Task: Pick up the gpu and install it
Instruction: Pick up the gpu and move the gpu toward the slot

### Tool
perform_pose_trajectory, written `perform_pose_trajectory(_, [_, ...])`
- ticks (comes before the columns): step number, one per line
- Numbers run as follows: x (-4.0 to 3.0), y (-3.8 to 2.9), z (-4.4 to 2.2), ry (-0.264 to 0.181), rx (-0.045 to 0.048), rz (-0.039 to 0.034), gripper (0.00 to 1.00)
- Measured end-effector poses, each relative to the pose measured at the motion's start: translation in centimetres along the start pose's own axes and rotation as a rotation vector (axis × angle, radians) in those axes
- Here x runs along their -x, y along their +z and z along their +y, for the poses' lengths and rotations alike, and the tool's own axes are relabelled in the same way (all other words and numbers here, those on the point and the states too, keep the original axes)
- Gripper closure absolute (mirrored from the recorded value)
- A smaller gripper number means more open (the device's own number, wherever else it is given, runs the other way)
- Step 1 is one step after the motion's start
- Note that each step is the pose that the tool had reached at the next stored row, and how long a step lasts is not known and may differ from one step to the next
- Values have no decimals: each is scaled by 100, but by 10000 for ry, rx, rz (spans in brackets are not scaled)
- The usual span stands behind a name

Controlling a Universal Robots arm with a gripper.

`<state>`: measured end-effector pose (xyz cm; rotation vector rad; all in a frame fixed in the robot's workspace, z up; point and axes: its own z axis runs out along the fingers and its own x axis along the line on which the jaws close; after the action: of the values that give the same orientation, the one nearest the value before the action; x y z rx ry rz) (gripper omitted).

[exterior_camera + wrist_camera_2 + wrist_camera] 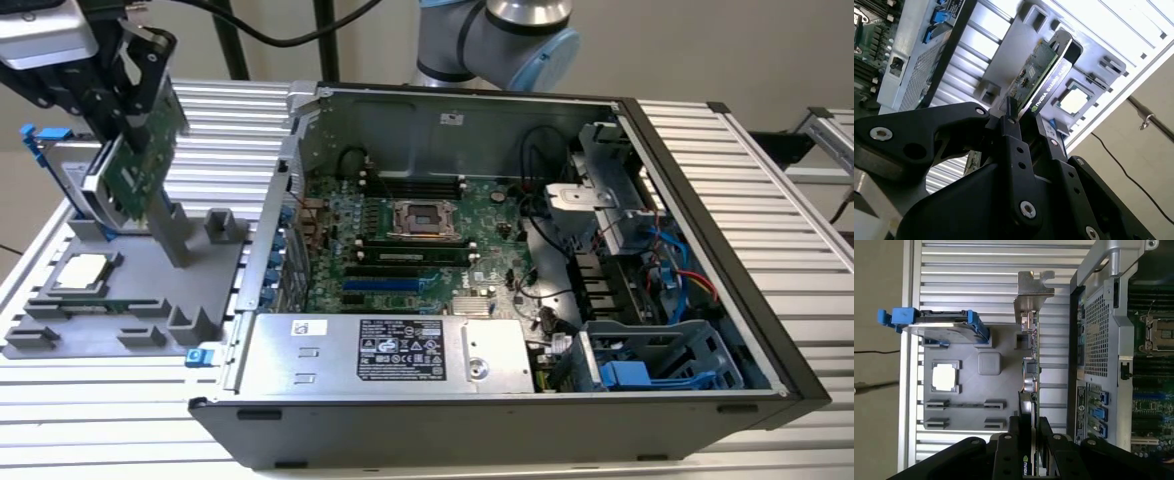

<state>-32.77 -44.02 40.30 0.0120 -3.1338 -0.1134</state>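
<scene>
The grey tray (pixel 971 395) holds a square chip (pixel 945 376) and a hard drive (pixel 939 331). The claw (pixel 1024 117) squeezes the gpu (pixel 1041 75) upright over it, beside the open case (pixel 467 420).

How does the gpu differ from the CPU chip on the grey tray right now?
The gpu stands on edge, clamped in the gripper. The CPU chip lies flat in a square recess of the grey tray, with nothing touching it. The gpu is a long green board with a silver end bracket, while the CPU chip is small, square and silver. Both are outside the computer case.
</scene>
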Motion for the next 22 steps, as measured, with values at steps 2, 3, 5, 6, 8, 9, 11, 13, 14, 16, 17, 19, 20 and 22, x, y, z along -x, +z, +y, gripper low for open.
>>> perform_pose_trajectory(2, [0, -13, 1, 0, 0, 0, 100])
perform_pose_trajectory(3, [0, -18, 1, -1, 0, 0, 100])
perform_pose_trajectory(5, [-1, -31, 2, 0, 0, 1, 100])
perform_pose_trajectory(6, [0, -36, 2, 0, 0, 0, 100])
perform_pose_trajectory(8, [-1, -49, 4, 0, 0, 0, 100])
perform_pose_trajectory(9, [0, -55, 4, 0, 0, 1, 100])
perform_pose_trajectory(11, [0, -67, 5, 0, 0, 0, 100])
perform_pose_trajectory(13, [-1, -79, 6, 0, 0, 0, 100])
perform_pose_trajectory(14, [-1, -85, 6, 0, 0, 0, 100])
perform_pose_trajectory(16, [-1, -97, 7, 0, 0, 0, 100])
perform_pose_trajectory(17, [-1, -102, 7, 0, 0, 0, 100])
perform_pose_trajectory(19, [-1, -114, 8, 0, 0, 0, 100])
perform_pose_trajectory(20, [-1, -120, 9, 0, 0, 0, 100])
perform_pose_trajectory(22, [-1, -130, 9, 0, 0, 0, 100])
